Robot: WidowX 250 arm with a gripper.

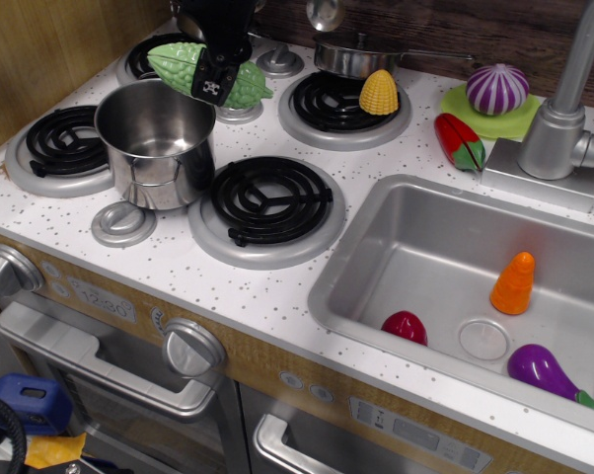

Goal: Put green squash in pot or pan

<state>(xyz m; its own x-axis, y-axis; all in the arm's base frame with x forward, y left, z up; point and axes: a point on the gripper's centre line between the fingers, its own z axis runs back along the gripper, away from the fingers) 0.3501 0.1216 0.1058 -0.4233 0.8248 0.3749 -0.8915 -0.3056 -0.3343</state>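
Note:
The green squash (184,67) is a bumpy light-green oblong, held in the air crosswise in my black gripper (214,87), which is shut on its middle. It hangs just above and behind the far rim of the tall shiny steel pot (157,141), which stands upright and empty between the front burners. The gripper comes down from the top edge of the view and hides part of the squash.
A yellow corn piece (379,92) lies on the back right burner, with a shallow steel pan (348,56) behind it. A red pepper (459,141) and a purple onion (497,88) lie by the faucet (563,118). The sink (435,257) holds several toy vegetables.

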